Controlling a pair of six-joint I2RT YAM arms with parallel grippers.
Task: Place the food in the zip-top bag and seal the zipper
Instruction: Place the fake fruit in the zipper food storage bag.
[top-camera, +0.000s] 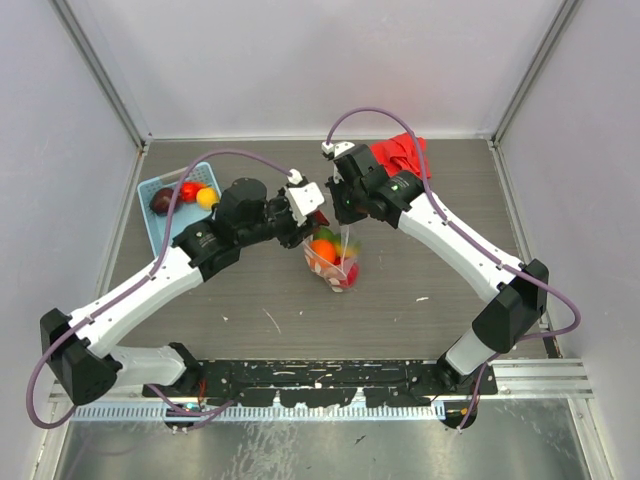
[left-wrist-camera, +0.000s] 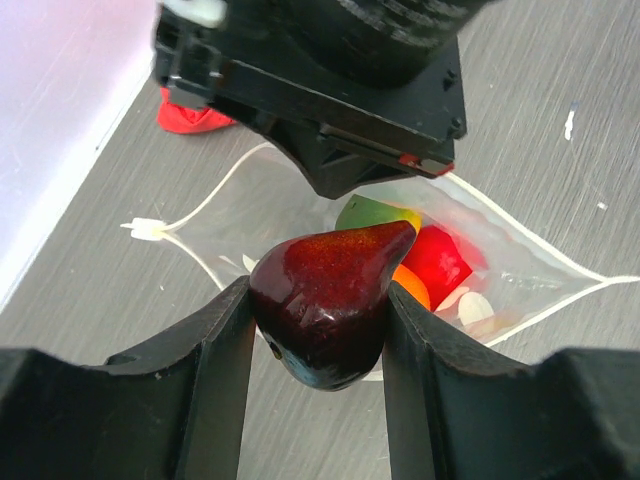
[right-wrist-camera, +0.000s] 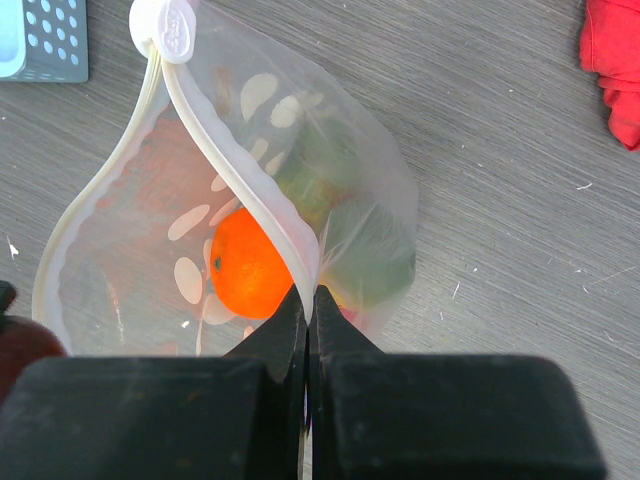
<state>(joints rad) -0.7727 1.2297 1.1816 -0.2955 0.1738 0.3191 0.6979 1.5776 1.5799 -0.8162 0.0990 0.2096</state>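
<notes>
The clear dotted zip-top bag (top-camera: 340, 262) stands open in the middle of the table, with orange, red and green toy fruits (top-camera: 323, 250) inside. My right gripper (right-wrist-camera: 310, 295) is shut on the bag's rim (right-wrist-camera: 270, 225) by the zipper strip and holds the mouth up. An orange fruit (right-wrist-camera: 248, 262) shows through the bag wall. My left gripper (left-wrist-camera: 318, 330) is shut on a dark purple-red fruit (left-wrist-camera: 325, 295) just above the bag's open mouth (left-wrist-camera: 480, 290). In the top view the left gripper (top-camera: 305, 222) sits close beside the right gripper (top-camera: 345, 215).
A light blue basket (top-camera: 155, 222) at the back left holds a dark purple, a red and a yellow fruit (top-camera: 206, 197). A red cloth (top-camera: 402, 152) lies at the back behind the right arm. Enclosure walls stand on three sides.
</notes>
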